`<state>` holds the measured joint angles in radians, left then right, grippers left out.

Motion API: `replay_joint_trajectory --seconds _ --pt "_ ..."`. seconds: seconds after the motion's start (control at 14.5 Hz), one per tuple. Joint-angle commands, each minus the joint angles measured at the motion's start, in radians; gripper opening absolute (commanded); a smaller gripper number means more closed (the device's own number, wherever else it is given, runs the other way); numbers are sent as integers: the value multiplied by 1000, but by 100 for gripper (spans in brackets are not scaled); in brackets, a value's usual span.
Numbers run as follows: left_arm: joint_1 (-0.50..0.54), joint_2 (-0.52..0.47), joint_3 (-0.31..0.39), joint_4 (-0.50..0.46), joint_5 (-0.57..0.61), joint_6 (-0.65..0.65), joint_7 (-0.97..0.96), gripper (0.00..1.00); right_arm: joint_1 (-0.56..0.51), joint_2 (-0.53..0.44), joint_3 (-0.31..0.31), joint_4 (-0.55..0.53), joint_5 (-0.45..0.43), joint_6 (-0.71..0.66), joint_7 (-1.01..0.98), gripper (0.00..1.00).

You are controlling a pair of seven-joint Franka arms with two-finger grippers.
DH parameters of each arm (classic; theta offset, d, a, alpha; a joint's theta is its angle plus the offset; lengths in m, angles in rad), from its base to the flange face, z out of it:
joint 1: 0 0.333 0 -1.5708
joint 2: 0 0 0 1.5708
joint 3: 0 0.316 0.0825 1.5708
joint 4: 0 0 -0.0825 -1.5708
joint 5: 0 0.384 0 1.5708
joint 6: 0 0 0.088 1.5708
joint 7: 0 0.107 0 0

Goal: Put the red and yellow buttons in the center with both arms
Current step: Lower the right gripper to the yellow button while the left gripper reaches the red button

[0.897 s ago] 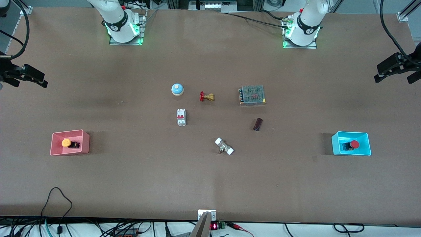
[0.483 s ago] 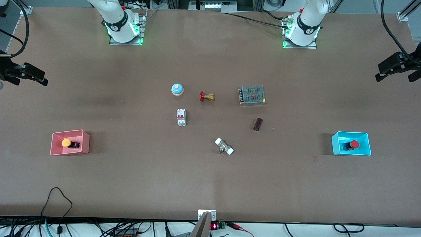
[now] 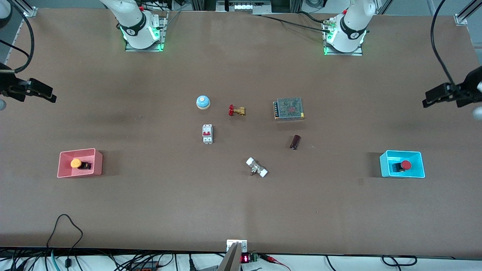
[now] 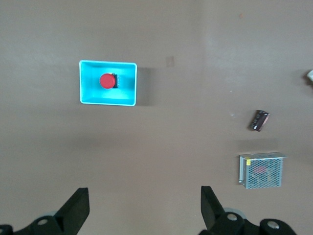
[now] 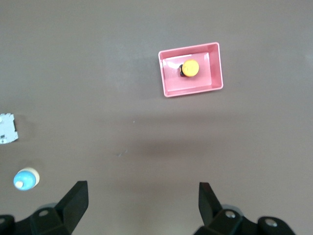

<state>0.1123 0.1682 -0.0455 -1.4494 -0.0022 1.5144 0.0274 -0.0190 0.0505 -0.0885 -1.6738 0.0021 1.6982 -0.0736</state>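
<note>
Red button (image 3: 405, 164) in cyan bin (image 3: 385, 165); yellow button (image 3: 75, 163) in pink bin (image 3: 97, 162). Left hand (image 4: 144, 208) and right hand (image 5: 143, 205) both released, empty, high over bare worktop (image 3: 241, 210).

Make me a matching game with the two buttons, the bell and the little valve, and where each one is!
Things:
1. red button
2. yellow button
3. blue bell
4. brass valve

Places:
A. in the pink bin
B. on the bare table, beside the valve, toward the right arm's end
C. in the cyan bin
D. on the bare table, between the bell and the mesh-covered box

Pairs: 1-C, 2-A, 3-B, 4-D
</note>
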Motion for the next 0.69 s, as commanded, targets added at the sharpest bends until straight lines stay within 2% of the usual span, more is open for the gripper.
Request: replay_joint_trajectory --seconds 0.0,0.14,0.62 --pt "56 89 -4 17 16 18 20 100 -10 77 3 20 9 64 11 100" --pt "89 172 -4 47 19 88 26 100 -28 146 1 20 -4 138 9 100" --pt "148 394 -1 50 19 366 221 100 -73 388 0 28 -90 406 -6 100"
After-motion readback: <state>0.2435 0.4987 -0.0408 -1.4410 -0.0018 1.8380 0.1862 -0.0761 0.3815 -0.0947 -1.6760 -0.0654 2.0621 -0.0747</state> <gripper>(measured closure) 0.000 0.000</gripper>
